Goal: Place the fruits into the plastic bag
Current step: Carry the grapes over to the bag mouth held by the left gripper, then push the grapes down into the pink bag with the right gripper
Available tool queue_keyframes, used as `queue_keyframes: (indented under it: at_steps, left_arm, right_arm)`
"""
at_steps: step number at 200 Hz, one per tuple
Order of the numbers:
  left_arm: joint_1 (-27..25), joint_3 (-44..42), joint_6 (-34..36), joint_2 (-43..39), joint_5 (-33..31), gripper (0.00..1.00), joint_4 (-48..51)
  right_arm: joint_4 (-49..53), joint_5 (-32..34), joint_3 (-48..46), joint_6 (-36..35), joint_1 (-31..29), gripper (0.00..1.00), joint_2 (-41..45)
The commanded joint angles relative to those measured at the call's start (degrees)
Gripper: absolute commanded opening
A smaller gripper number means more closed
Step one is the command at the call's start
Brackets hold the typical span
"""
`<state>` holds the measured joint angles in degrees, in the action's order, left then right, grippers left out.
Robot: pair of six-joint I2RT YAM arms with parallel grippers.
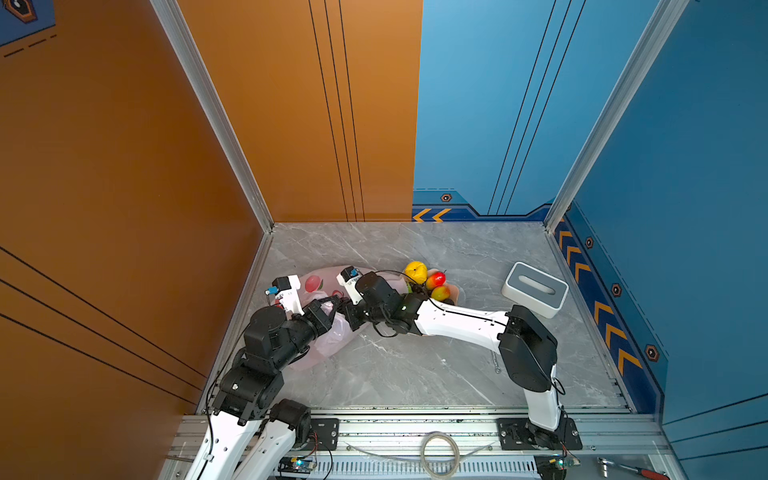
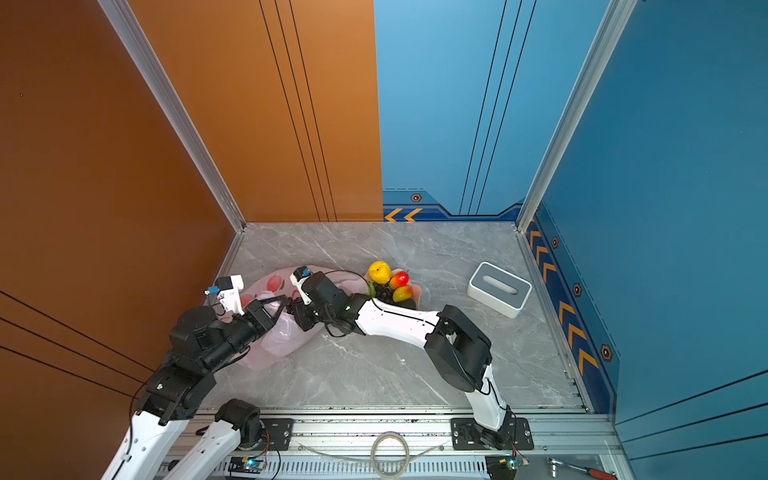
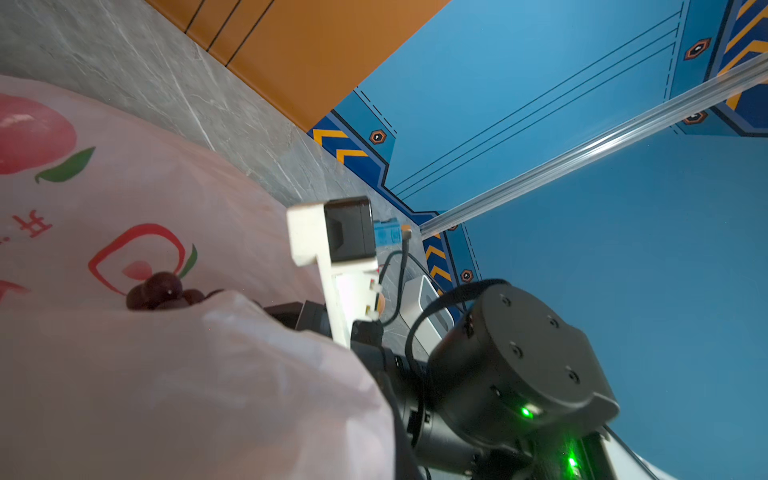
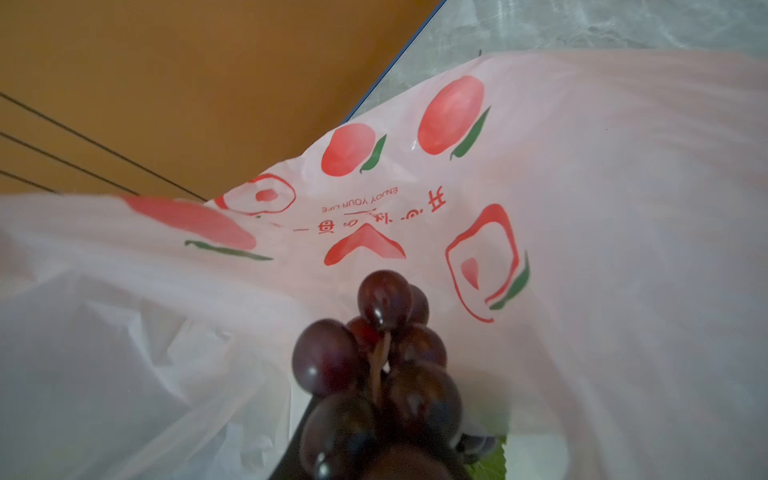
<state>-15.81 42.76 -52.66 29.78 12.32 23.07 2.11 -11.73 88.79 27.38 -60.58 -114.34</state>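
A dark purple grape bunch (image 4: 374, 357) is held in the partly closed right hand (image 1: 345, 311) just inside the mouth of the plastic bag (image 1: 328, 345), which lies near the left edge of the bench (image 1: 415, 365) — its rim apparently pinched up by the left hand (image 1: 330, 300), clamped fully shut. The taking-out step is judged to be in hand: the bunch would need to be lifted out of the bag, clear of the crinkled film. The lemon (image 1: 416, 272) and other fruits are seen piled in the peach bowl (image 1: 456, 294) near the bench's middle.
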Motion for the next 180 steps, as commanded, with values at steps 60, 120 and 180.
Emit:
queue_keyframes:
  at_steps: [60, 120, 180]
  left_arm:
    - [11.94, -0.05, -1.96, 2.18, 13.41, 0.0, -2.85]
    - [12.13, -1.87, -4.56, 3.25, 19.15, 0.0, -9.24]
    - [11.95, -4.26, -5.63, 2.87, 21.08, 0.0, -13.2]
  right_arm:
    - [1.2, -6.37, -2.09, -11.37, -2.84, 0.25, -1.37]
    - [9.2, 8.74, 3.55, -10.14, -2.67, 0.25, -5.7]
    - [11.49, 26.04, 11.96, -5.84, 0.4, 0.26, -6.81]
